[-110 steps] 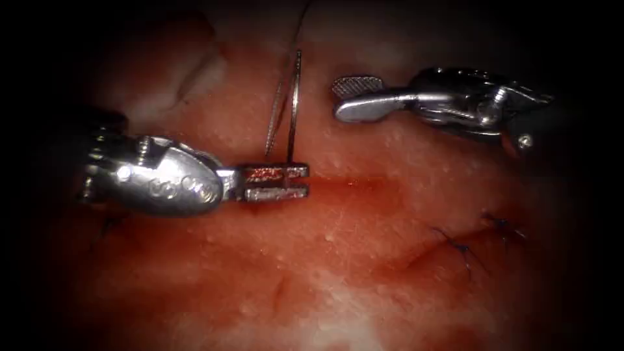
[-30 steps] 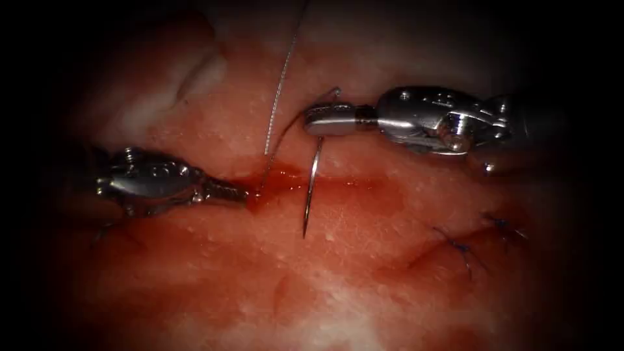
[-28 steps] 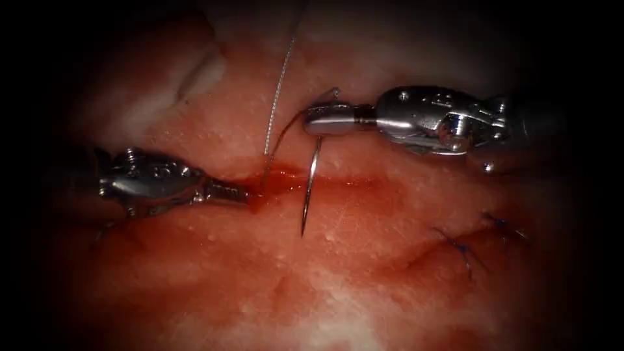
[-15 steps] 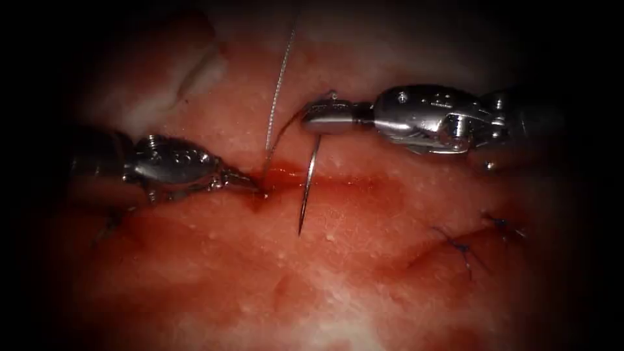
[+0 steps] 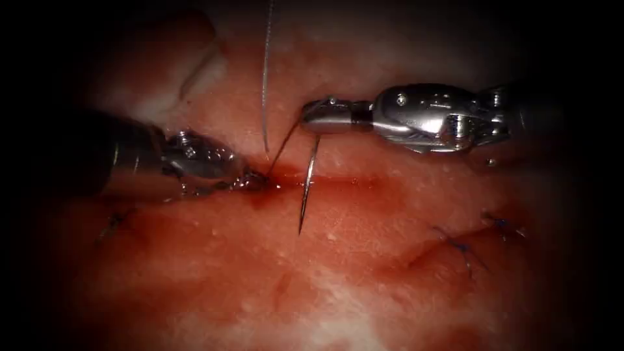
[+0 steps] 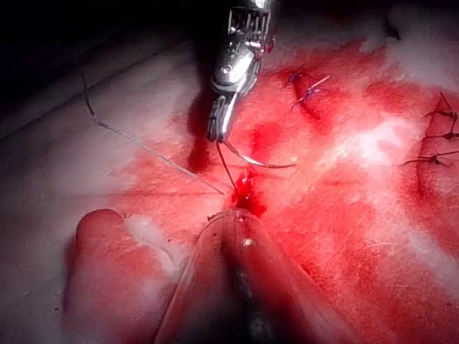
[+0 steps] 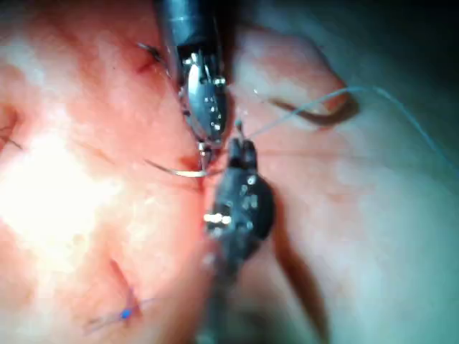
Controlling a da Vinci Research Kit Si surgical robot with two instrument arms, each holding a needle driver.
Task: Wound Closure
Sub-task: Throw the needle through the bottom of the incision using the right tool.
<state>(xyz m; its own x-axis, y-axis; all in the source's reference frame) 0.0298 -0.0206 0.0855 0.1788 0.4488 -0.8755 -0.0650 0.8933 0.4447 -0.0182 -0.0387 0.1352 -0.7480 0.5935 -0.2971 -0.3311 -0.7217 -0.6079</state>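
My right tool (image 5: 315,120) comes in above the cut (image 5: 364,182), jaws shut on the curved needle (image 5: 307,188) near its thread end. The needle hangs down across the cut and its tip (image 5: 299,231) lies bare over the tissue (image 5: 338,286) below, not in it. My left tool (image 5: 257,180) reaches in from the left, jaws shut on the tissue edge at the cut's red fluid. Dark thread (image 5: 284,146) runs from the needle's end into the tissue beside that tip. In the left wrist view the right tool (image 6: 219,125) holds the needle (image 6: 262,163).
A pale strand of thread (image 5: 264,84) rises out of the picture's top. Earlier stitches (image 5: 461,250) sit on a second cut at the lower right, and another stitch (image 5: 110,224) lies below the left tool. Red fluid (image 5: 279,177) pools in the cut.
3.7 s ago the left tool held the needle and the right was open; now the right holds it. Over the last second the left tool slid right and up to the thread's exit.
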